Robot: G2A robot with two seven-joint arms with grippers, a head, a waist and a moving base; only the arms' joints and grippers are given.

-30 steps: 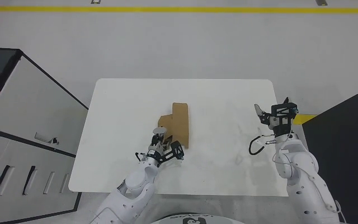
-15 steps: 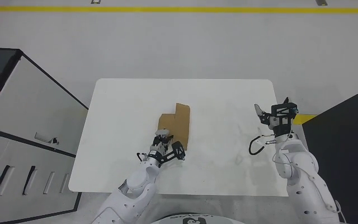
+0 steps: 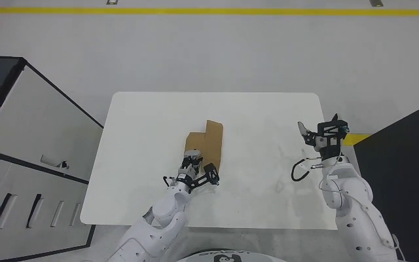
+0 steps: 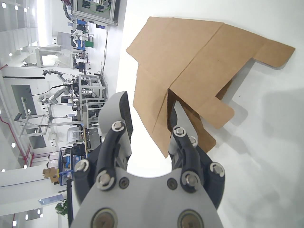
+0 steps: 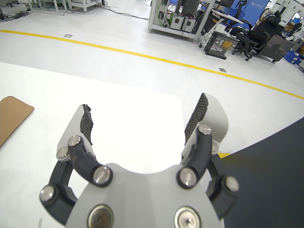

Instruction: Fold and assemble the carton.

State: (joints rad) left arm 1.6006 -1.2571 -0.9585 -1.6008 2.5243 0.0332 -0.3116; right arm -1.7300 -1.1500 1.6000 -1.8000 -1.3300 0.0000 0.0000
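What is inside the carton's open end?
One finger of the left gripper sits between the carton layers; cardboard covers its tip. The other finger is outside. Deeper inside cannot be seen.

The carton (image 3: pixel 208 145) lies central on the table (image 3: pixel 144 131), left claw (image 4: pixel 149 102) at its near end, right claw (image 5: pixel 144 106) far right.

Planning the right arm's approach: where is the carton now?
Top view: the flat carton lies near the middle of the white table, slightly to the left, with the left gripper at its near edge, one finger tucked under a flap.
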